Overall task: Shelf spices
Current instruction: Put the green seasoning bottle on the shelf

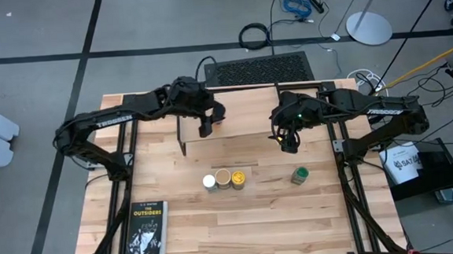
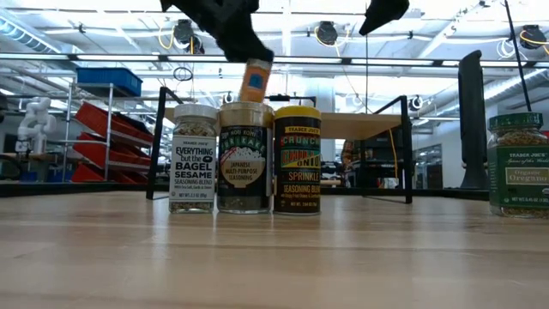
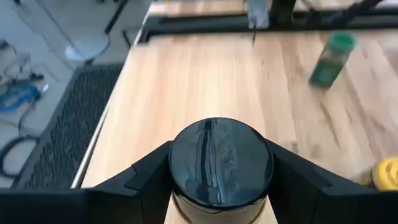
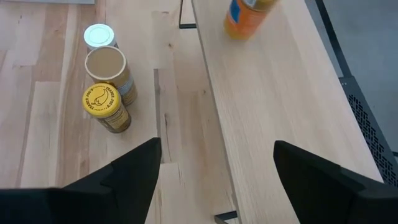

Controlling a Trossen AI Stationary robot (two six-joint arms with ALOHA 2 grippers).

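Spices mostly sit out on the bare table, lower middle of the overhead frame: white-lid jar, tan-lid jar and yellow-lid jar in a tight row, touching or nearly so. The green-lid jar stands well apart to their right.

The shelf is above them in that frame, a pale plank on thin black wire legs. The left gripper is over the shelf's left part, and its jaws are closed around the black-lid jar, one finger on each side of the lid. From table height you can see that jar's orange body hanging just under the gripper, up around plank level; can't tell if it's touching the wood.

The right gripper hovers at the shelf's right front edge, jaws spread wide with nothing between them.
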